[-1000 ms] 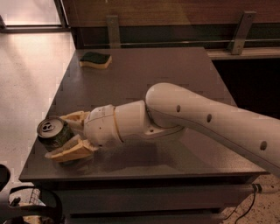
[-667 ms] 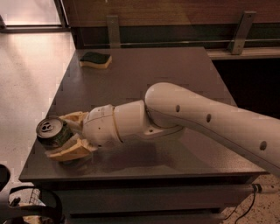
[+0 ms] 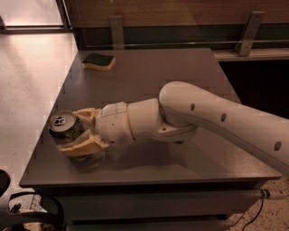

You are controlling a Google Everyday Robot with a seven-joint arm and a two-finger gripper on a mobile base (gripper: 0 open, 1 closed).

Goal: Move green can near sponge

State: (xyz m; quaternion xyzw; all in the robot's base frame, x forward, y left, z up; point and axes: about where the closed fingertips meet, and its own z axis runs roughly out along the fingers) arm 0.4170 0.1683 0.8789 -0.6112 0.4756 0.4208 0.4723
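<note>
Pale speckled floor [image 3: 27, 81] to the left, dark wood-panelled wall [image 3: 158, 9] behind, with grey metal brackets [image 3: 117, 31] fixed along it. In the middle, a square table [image 3: 149, 76] with a flat, matte grey-brown top and a thick front edge. Across its near half, reaching in from the right, a smooth white arm [image 3: 226, 122]: rounded, tube-like shells, small dark dots along the side, a thin tan seam ahead of the wrist. At the arm's left end, the tool [image 3: 68, 131], low over the table's near-left corner, with two blunt, wedge-shaped tan fingers [image 3: 83, 144]. Clamped on the green can [image 3: 63, 125], one finger on its far side and the other on its near side. Between them, the can itself: a small aluminium cylinder, green patterned wall, shiny silver top with a pull tab. Upright or nearly so, long axis roughly vertical, top turned upward, close to the table's left edge. Well apart from it, near the far-left corner, the sponge [image 3: 98, 62]: a small rectangular block, rough dark green layer on top, yellow foam beneath, lying flat, long side running roughly along the far edge.
</note>
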